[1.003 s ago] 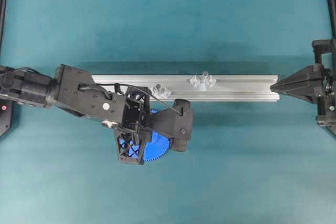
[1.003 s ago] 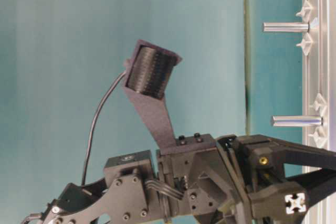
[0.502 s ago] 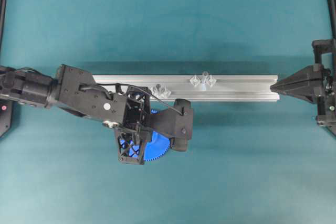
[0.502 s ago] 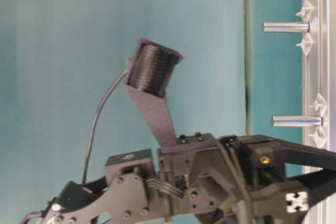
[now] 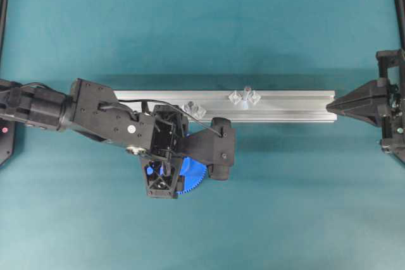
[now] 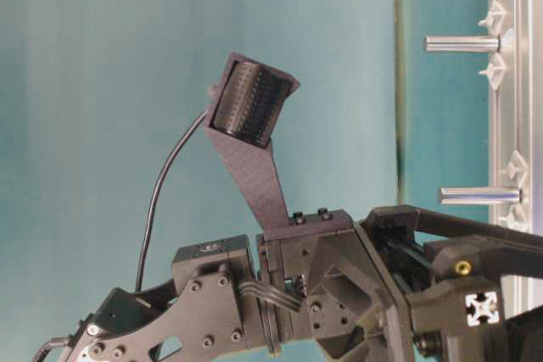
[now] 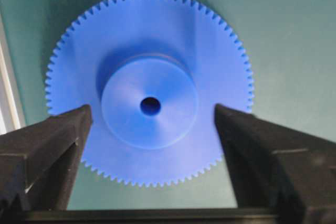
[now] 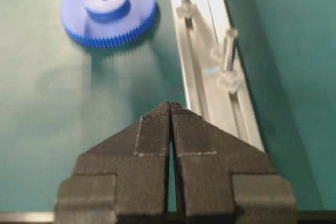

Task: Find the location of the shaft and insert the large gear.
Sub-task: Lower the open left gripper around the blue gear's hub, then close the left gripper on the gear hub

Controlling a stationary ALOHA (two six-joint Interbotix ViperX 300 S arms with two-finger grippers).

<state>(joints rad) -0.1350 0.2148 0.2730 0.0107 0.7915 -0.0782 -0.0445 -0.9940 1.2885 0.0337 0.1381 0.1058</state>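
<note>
Left gripper (image 7: 150,129): you see it released, fingers either side of the hub, apart from it.
Large gear (image 7: 149,87): flat on the desk (image 5: 285,207), beside the rail (image 5: 291,105).
Shaft (image 5: 246,93): upright on the rail.
Right gripper (image 8: 170,109): clenched, empty.

- I see a teal mat (image 5: 266,23) covering the whole work surface; it is smooth and plain from the far edge to the near edge.
- A silver rail (image 5: 291,105) lies flat on the mat, running left to right across the middle, its right end stopping short of the right edge.
- The large gear (image 7: 149,103) lies flat on the mat, hub up, just near of the rail toward its left part; in the overhead view only its toothed right rim shows.
- In the right wrist view the gear sits beside the rail, a strip of mat showing between them.
</note>
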